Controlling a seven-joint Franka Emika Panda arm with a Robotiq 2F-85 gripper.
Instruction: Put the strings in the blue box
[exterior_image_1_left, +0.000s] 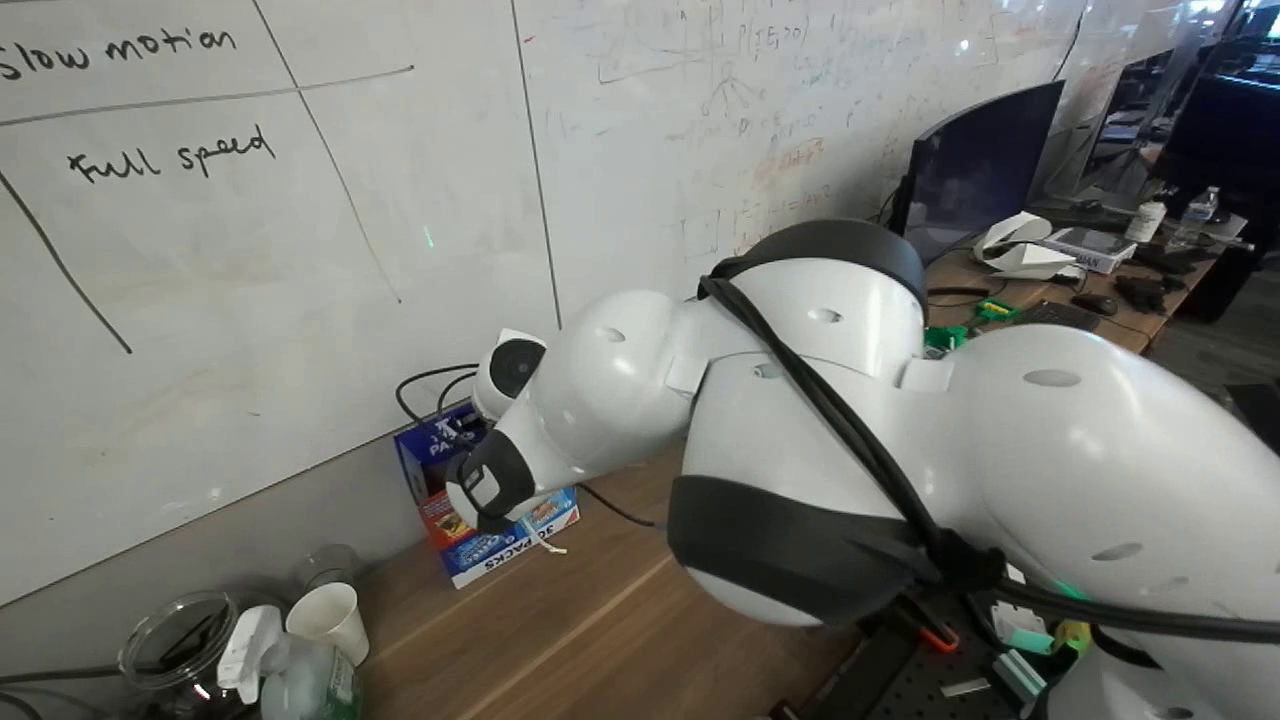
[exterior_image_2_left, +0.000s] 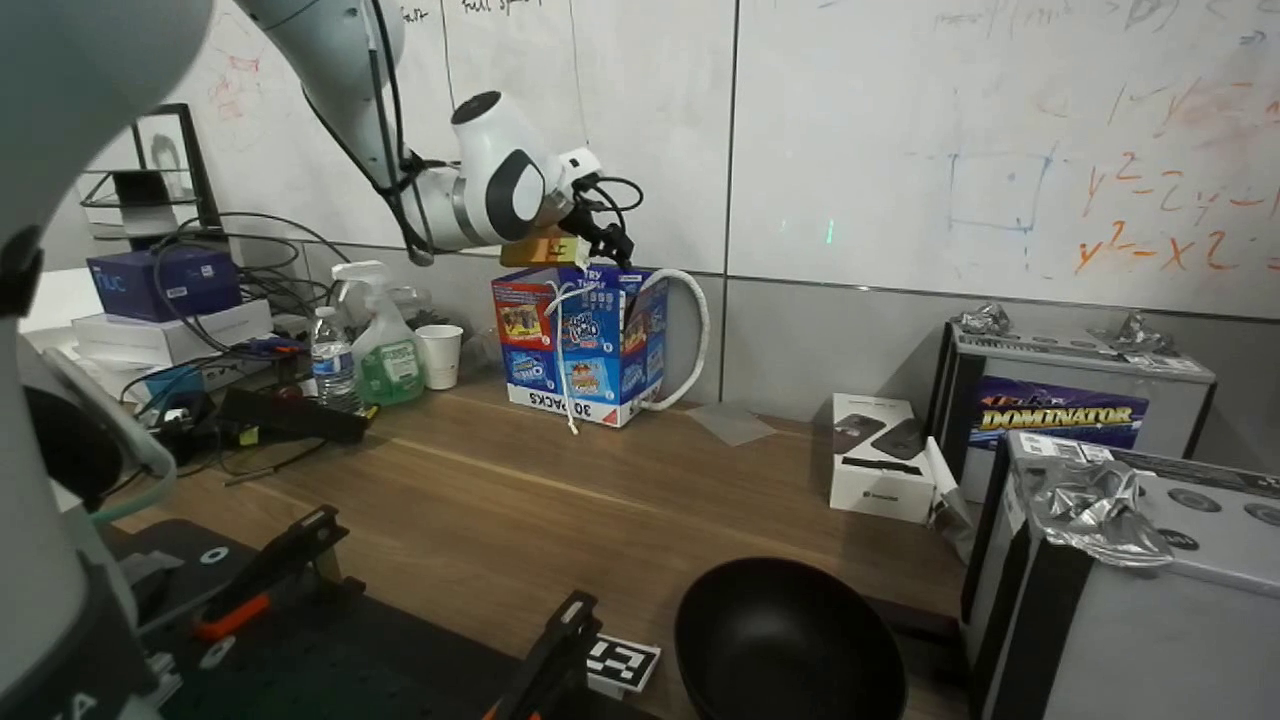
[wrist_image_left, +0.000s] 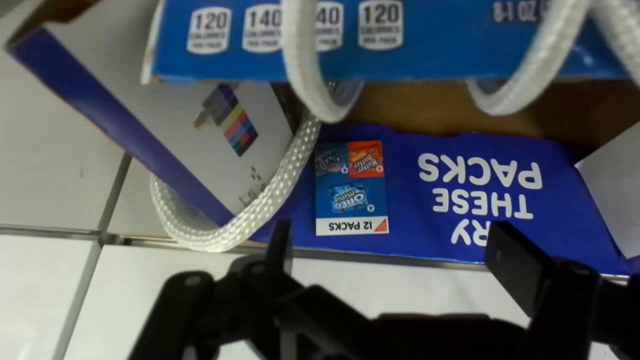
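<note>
The hand (wrist_image_left: 392, 245) is at the top of the one blue box (exterior_image_2_left: 595, 345), its two fingers (wrist_image_left: 512, 260) spread wide, with the box's printed cardboard showing through the gap between them. Whether it touches anything, I cannot tell. The box stands near the whiteboard (exterior_image_2_left: 850, 150) edge of the worktop (exterior_image_2_left: 500, 470), its top open. The strings (wrist_image_left: 277, 192), white cord, are partly in it and partly out: bends curl around its rim into the opening, one strand hangs down the front, and a thicker loop arcs down beside it. The separate pieces cannot be counted, and the box's floor is hidden.

Along the same edge, to one side of the box, stand one paper cup (exterior_image_2_left: 440, 355), one spray bottle (exterior_image_2_left: 390, 360) and one water bottle (exterior_image_2_left: 333, 365), with one clear jar (exterior_image_1_left: 170, 685) nearby, its contents unclear. To the other side are one white carton (exterior_image_2_left: 880, 480) and two grey-white appliances (exterior_image_2_left: 1140, 620), crumpled foil (exterior_image_2_left: 1095, 510) on top of both. One black bowl (exterior_image_2_left: 790, 640) sits well apart from the whiteboard edge.
</note>
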